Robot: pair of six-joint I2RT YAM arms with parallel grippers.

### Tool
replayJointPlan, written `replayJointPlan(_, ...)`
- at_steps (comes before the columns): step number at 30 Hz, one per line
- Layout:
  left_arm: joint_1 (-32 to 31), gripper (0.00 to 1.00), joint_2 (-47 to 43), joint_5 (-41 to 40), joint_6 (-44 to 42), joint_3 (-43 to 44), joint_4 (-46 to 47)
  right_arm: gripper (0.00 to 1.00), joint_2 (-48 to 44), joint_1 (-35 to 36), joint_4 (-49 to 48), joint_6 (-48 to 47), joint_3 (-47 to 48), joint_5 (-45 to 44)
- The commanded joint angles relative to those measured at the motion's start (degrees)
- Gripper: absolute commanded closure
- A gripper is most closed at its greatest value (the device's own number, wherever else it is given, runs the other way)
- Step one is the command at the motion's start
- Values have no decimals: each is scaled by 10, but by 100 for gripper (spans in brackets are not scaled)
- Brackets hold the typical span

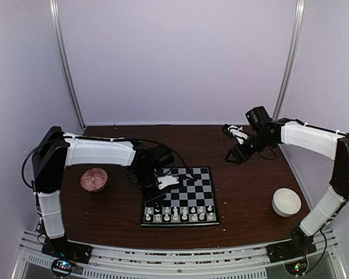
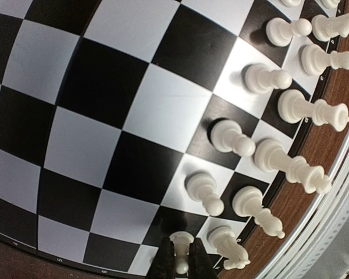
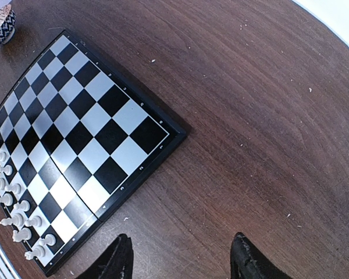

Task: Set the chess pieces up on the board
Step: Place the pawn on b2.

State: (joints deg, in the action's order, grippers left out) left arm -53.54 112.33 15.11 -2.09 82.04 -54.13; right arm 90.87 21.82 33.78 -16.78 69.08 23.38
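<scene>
Overhead and two wrist views. The board (image 1: 189, 189) lies mid-tabletop (image 1: 244, 186), with the chess pieces (image 1: 178, 213) standing in two rows along its near edge.

**Hidden or unclear.** In the overhead view the left arm (image 1: 99, 152) reaches over the board's far-left corner and covers squares there; its fingertips are too dark and small to separate. In the left wrist view the left pincer (image 2: 180, 263) is cut off by the bottom edge. Its two dark fingers (image 2: 164, 258) are closed around the head of one pawn (image 2: 181, 238) near the board's corner. Whether the pawn's base touches the square cannot be told. The right wrist view shows only the tips of the right pincer (image 3: 181, 261), which are spread wide with nothing between them, above bare tabletop just beside the board. The piece rows there run off the left edge.

**Surroundings.** A patterned bowl (image 1: 94, 179) sits left of the board. A white bowl (image 1: 286, 201) sits well apart on the right. Pale crumbs dot the tabletop.
</scene>
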Motion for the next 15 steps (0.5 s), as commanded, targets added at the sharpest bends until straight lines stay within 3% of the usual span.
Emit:
replayJointPlan(1, -4, 98, 14, -4, -10, 4, -5, 42, 3, -3, 4, -8, 15, 5)
replayJointPlan(15, -5, 89, 19, -23, -8, 12, -5, 42, 1, -3, 5, -8, 16, 5)
